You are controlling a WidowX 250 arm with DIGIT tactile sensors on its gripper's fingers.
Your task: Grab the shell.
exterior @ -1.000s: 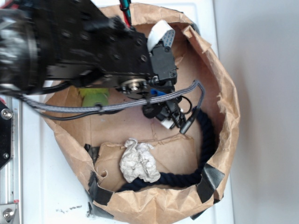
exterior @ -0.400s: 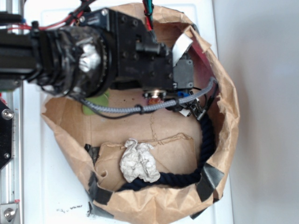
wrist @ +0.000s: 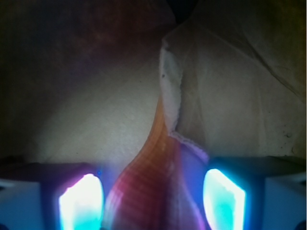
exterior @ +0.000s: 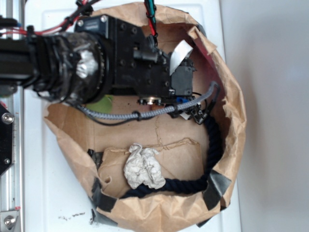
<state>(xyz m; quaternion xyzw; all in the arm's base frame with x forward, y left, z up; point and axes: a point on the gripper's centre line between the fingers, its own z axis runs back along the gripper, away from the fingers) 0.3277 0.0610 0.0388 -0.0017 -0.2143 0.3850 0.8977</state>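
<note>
One arm (exterior: 96, 63) is reaching from the left into one crumpled brown paper bag (exterior: 231, 121) that is lying open on a white counter (exterior: 43, 193). Inside the bag, one whitish crumpled paper lump (exterior: 143, 166) is resting near the lower rim, one dark blue rope (exterior: 212, 145) is curving along the right and bottom wall, and a sliver of one lime-green fuzzy toy (exterior: 102, 102) is peeking out from under the arm. Black tape patches (exterior: 218, 186) are holding the bag's lower edge.

In the exterior view the arm's black body is covering the upper middle of the bag, so the shell itself is not showing there, and the gripper (exterior: 193, 113) is only partly visible beneath a grey braided cable (exterior: 145, 113), near the right wall.

The wrist view is showing what the exterior view is hiding: one shell (wrist: 153, 191), orange-brown with fine ribs, is sitting between the two glowing fingertips (wrist: 80, 201), its thin pointed end running up and away from the camera. The gripper (wrist: 151, 203) is standing open, with a gap showing on each side of the shell, though glare is blurring the edges. A pale torn flap of the bag (wrist: 216, 96) is lying just beside the shell on its right and overlapping its edge, and the bag's floor is filling the rest of the view.
</note>
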